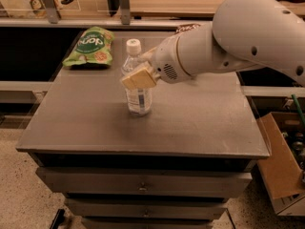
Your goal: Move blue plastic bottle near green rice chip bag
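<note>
The blue plastic bottle (pixel 138 98) stands upright on the grey table (pixel 200 123), left of centre, white cap (pixel 133 46) on top. My gripper (pixel 139 77) reaches in from the right on the big white arm (pixel 248 37) and is closing around the bottle's upper body. One tan finger (pixel 138 78) lies across the bottle's front and the other is hidden behind it. The green rice chip bag (pixel 90 46) lies flat at the table's far left corner, about a bottle's height away from the bottle.
A dark snack bag (pixel 188 27) peeks out behind the arm at the table's far edge. An open cardboard box (pixel 281 161) stands on the floor to the right. Drawers (pixel 143 187) sit under the tabletop. A shelf rail (pixel 119 20) runs behind.
</note>
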`<state>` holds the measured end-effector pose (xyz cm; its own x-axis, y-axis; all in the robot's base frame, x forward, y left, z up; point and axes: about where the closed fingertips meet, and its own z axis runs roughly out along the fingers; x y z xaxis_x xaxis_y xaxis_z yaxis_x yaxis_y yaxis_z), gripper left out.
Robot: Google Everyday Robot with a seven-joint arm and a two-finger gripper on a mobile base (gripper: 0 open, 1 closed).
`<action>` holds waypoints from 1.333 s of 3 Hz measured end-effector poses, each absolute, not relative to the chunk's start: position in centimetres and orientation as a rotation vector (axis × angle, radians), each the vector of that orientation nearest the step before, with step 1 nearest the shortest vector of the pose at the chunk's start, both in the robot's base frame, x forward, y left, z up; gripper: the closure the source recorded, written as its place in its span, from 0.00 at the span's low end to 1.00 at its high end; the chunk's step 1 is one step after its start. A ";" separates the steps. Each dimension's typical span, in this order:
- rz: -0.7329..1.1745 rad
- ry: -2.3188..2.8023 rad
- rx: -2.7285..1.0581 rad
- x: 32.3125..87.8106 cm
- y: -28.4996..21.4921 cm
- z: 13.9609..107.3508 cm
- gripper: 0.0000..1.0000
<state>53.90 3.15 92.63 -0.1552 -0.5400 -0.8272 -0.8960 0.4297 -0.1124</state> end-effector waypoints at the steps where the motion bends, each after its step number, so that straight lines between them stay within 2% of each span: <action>1: 0.549 1.800 -1.224 54.3 3.9 92.8 0.87; 2: 0.586 1.773 -1.207 55.6 5.2 92.6 1.00; 4: 0.639 1.715 -1.224 59.6 8.3 92.3 1.00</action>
